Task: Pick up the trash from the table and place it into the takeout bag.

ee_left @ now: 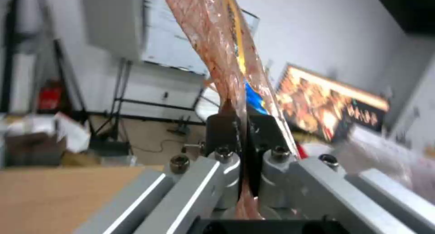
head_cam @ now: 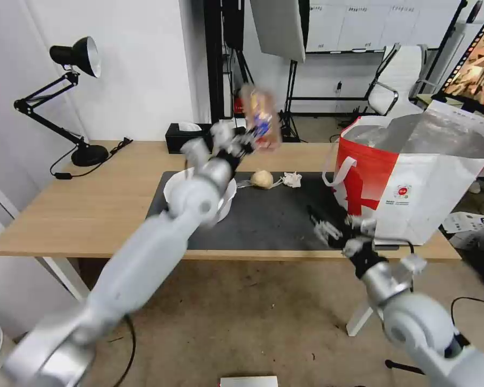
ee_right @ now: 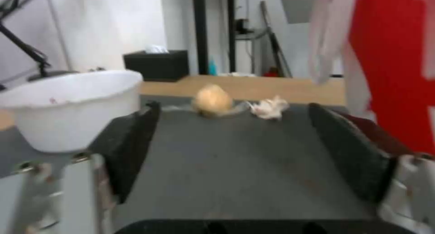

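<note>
Left claw (head_cam: 246, 141) pinching clear plastic wrapper, raised left of takeout bag (head_cam: 414, 177). Right claw (head_cam: 333, 228) spread, just beside bag.

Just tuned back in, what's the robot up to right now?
The left end effector is shut on a clear plastic wrapper with reddish stains, held up in the air above the table, left of the takeout bag. The right end effector is open, low over the dark mat beside the bag. The white bowl, the beige lump and the crumpled napkin lie on the mat.
</note>
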